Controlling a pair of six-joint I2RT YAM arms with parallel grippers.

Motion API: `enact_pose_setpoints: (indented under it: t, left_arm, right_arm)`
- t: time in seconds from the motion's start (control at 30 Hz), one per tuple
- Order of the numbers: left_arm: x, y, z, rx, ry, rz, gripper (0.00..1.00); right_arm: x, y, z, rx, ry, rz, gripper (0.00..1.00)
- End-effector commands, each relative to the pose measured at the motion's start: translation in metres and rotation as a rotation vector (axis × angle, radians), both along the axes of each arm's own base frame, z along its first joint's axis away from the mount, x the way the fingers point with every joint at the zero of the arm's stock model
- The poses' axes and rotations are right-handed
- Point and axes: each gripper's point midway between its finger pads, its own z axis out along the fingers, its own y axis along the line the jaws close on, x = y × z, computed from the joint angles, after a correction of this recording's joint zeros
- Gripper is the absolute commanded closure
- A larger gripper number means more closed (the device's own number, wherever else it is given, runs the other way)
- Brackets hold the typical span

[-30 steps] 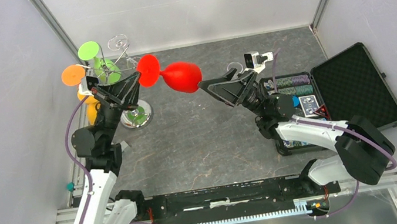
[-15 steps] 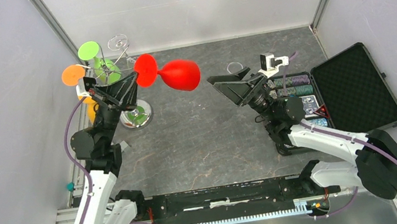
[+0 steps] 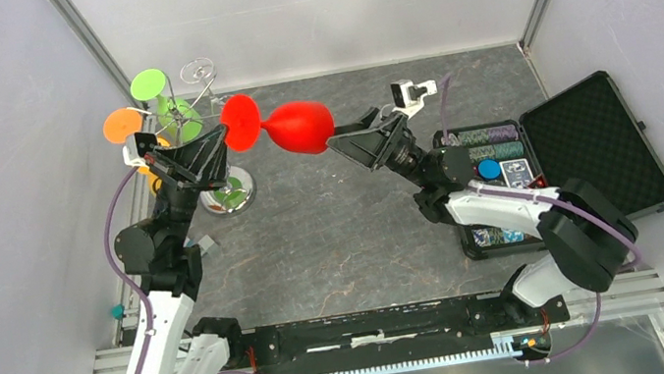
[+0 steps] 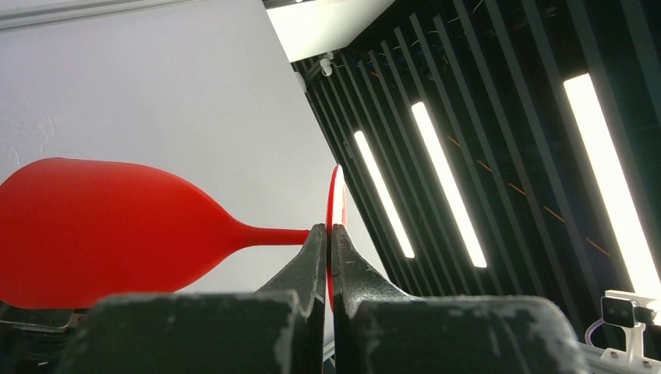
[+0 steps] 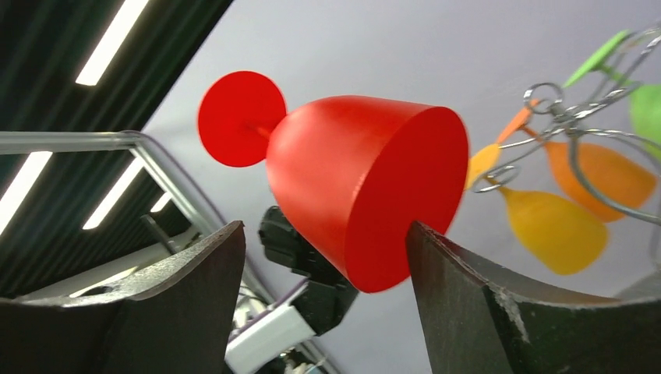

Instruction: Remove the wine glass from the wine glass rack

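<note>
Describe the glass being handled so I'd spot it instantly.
Start at the wire rack in the back left corner. Just right of it, the left gripper holds a glass sideways by its foot. It alone is red and off the rack.

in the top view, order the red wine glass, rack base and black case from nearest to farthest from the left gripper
1. red wine glass, held in the left gripper.
2. rack base, left side, close by.
3. black case, far right.

No writing can be read; the printed cards point(image 3: 516, 170) in the case point(image 3: 597, 142) are too small.
</note>
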Motion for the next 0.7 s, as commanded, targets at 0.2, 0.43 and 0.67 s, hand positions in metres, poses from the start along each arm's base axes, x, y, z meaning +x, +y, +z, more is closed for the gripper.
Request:
enact_pose_setpoints:
  t: [0.2, 0.43, 0.67]
  left_arm:
    - [-0.011, 0.004, 0.004, -0.016, -0.037, 0.018, 0.98]
    - [-0.018, 0.003, 0.009, -0.016, -0.060, 0.013, 0.98]
    - [-0.017, 0.002, 0.008, -0.020, -0.062, -0.004, 0.98]
  right_arm:
    - [-0.060, -0.031, 0.068, 0.295, -0.248, 0.201, 0.35]
    - [-0.069, -0.027, 0.076, 0.301, -0.303, 0.201, 0.49]
    - [-0.067, -0.027, 0.073, 0.297, -0.295, 0.189, 0.67]
